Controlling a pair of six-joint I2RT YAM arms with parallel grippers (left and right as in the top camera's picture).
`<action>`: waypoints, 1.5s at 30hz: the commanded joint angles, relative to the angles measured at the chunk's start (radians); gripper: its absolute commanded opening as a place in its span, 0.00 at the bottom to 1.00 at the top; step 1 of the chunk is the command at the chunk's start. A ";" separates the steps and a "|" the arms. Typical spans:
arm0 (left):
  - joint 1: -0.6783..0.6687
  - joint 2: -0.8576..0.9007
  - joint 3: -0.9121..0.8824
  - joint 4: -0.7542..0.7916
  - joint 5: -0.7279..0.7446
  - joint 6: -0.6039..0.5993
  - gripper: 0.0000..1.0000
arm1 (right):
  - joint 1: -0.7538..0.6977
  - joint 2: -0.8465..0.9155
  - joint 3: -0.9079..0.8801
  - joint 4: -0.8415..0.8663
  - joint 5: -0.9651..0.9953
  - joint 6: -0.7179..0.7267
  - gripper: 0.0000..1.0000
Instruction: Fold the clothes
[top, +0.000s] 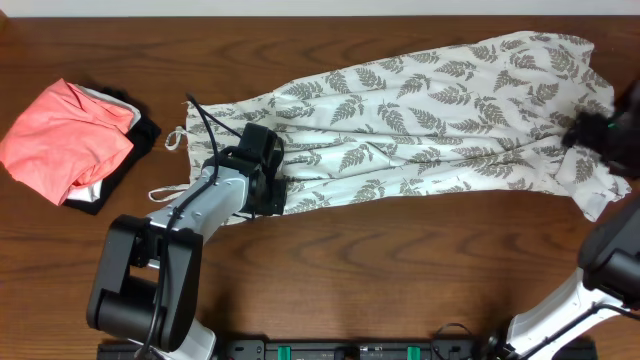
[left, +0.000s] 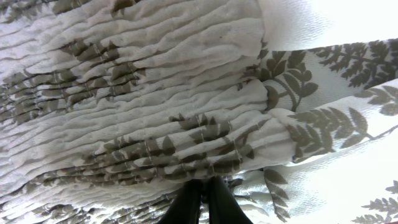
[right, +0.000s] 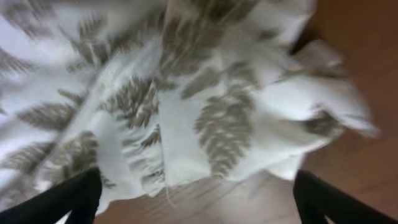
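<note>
Left gripper (left: 202, 198): we see its two dark fingers drawn almost together, pinched on the gathered, smocked top of the long white thin-fabric dress with grey-green fern leaf print (top: 430, 110). Right gripper (right: 199, 200): fingers spread wide, holding nothing, poised over the blurred hem end of the dress. The left arm reaches from the near table edge up and to the right onto the bodice. The right arm comes in at the far right edge, over the skirt end. We count one dress, spread lengthwise across the brown wooden table (top: 400, 270), with two thin straps (top: 172, 140) trailing off its left end. One coral-pink folded garment (top: 60, 140) lies on one black garment (top: 145, 130) at the left, apart from the dress.
</note>
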 joint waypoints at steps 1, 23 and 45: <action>0.008 0.077 -0.053 -0.022 -0.031 -0.005 0.08 | 0.027 0.000 -0.088 0.060 0.068 -0.023 0.90; 0.008 0.077 -0.053 -0.038 -0.031 -0.005 0.08 | 0.019 -0.032 -0.131 0.069 0.307 0.173 0.01; 0.008 0.077 -0.053 -0.063 -0.032 -0.005 0.08 | -0.005 0.000 -0.013 0.503 0.299 0.028 0.01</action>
